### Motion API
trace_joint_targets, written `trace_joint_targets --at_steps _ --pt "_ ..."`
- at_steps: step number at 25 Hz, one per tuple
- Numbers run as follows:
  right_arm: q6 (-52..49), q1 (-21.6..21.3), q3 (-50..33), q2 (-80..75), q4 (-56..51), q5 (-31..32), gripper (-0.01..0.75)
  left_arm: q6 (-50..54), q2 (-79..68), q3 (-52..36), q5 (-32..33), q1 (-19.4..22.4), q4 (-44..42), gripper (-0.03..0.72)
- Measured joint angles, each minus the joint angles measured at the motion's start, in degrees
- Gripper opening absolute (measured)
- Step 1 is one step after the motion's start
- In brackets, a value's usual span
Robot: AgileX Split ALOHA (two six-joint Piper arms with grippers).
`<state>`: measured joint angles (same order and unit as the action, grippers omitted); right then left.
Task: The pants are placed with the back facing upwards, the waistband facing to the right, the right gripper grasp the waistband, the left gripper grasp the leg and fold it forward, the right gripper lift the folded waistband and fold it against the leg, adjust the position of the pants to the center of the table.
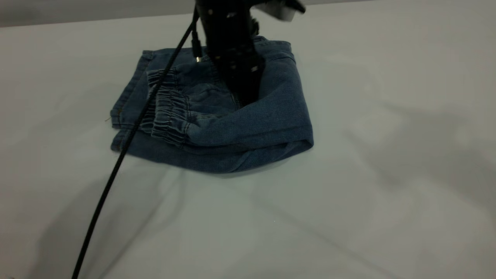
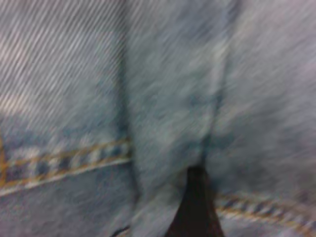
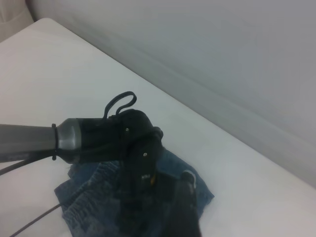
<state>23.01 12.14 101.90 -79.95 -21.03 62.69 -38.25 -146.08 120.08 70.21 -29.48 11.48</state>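
Note:
The pants lie folded into a compact blue denim bundle on the table, toward its far middle. The gathered waistband is folded over to the left and rests on top of the leg, whose stitched hem shows along the bundle's left edge. My left gripper comes down from above and presses into the middle of the bundle; its wrist view is filled with denim and orange seam stitching. My right gripper hangs high above the table, apart from the pants.
A black cable runs from the left arm across the waistband and down to the front left of the table. The left arm reaches over the pants. A grey wall borders the table's far edge.

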Motion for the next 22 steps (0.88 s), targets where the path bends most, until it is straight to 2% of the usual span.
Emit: trace_joint_targets --at_steps 12,22 --pt "0.00 0.00 0.19 0.00 0.15 -0.02 0.556 1.28 1.59 0.10 -0.18 -2.38 -0.47 0.530" --pt "0.00 0.00 0.19 6.34 0.04 0.90 0.556 13.38 15.53 0.10 -0.01 -2.32 -11.06 0.530"
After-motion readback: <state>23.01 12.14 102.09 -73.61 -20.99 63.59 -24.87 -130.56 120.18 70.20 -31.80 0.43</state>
